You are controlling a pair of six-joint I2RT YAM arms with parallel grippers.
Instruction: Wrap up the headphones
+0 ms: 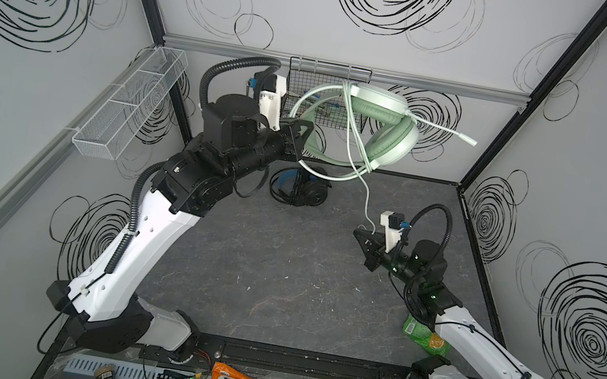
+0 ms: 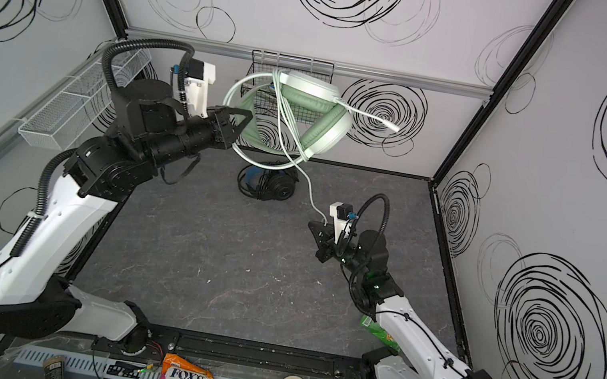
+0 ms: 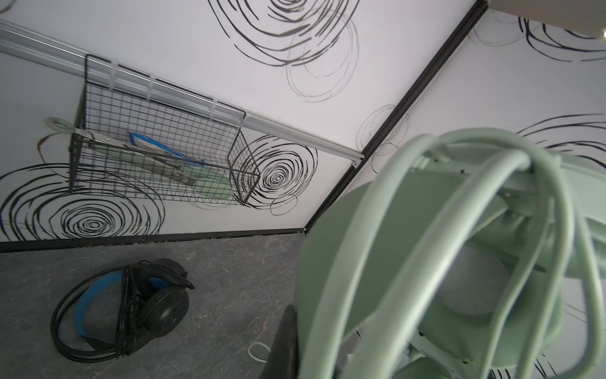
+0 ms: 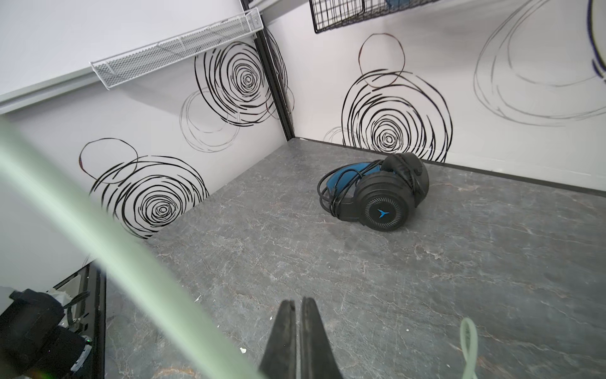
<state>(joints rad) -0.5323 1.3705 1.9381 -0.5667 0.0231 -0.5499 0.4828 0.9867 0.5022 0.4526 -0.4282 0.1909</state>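
White links (image 1: 147, 251); black joints (image 1: 227, 131); ribbed black hoses (image 1: 250, 60)

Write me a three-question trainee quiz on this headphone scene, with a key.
1. True or false: the black headset lies on the table.
2. What holds the mint-green headset up in the air? A. the left gripper B. a human hand C. a ceiling hook
3. Fill in: the black headset's headband is ___.
Key: 1 true; 2 A; 3 blue.
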